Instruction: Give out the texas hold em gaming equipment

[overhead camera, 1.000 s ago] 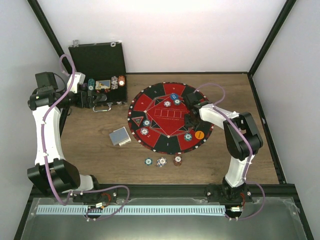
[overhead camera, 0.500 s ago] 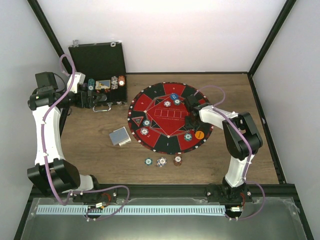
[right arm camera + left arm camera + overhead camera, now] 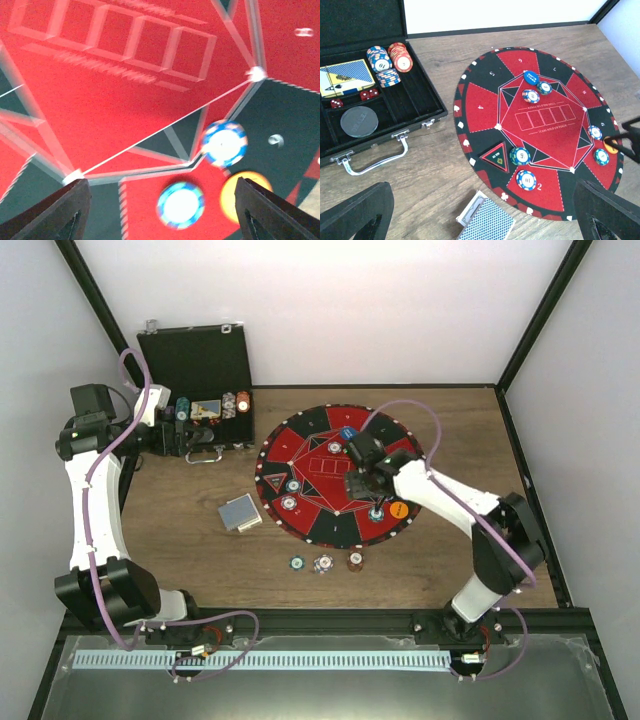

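Note:
The round red-and-black mat [image 3: 315,502] carries several striped poker chips, a blue marker disc [image 3: 347,433] and an orange marker disc [image 3: 398,509]. My right gripper [image 3: 364,478] hovers over the mat's right half, open and holding nothing. Between its fingers the right wrist view is blurred, with a teal chip [image 3: 180,204], a blue-white chip [image 3: 224,143] and the orange disc [image 3: 245,195] lying below the right gripper [image 3: 167,212]. The card deck [image 3: 240,512] lies left of the mat. My left gripper [image 3: 195,441] stands wide open by the case, empty, and frames the deck [image 3: 486,222].
An open black case [image 3: 197,365] at the back left holds chip stacks [image 3: 389,59], a boxed card pack, red dice and a dark disc. Three small stacks of chips [image 3: 323,563] stand in a row on the wood in front of the mat.
My right gripper has shifted left across the mat, its elbow swinging out to the right, and its jaws have spread wider. The left arm has not moved.

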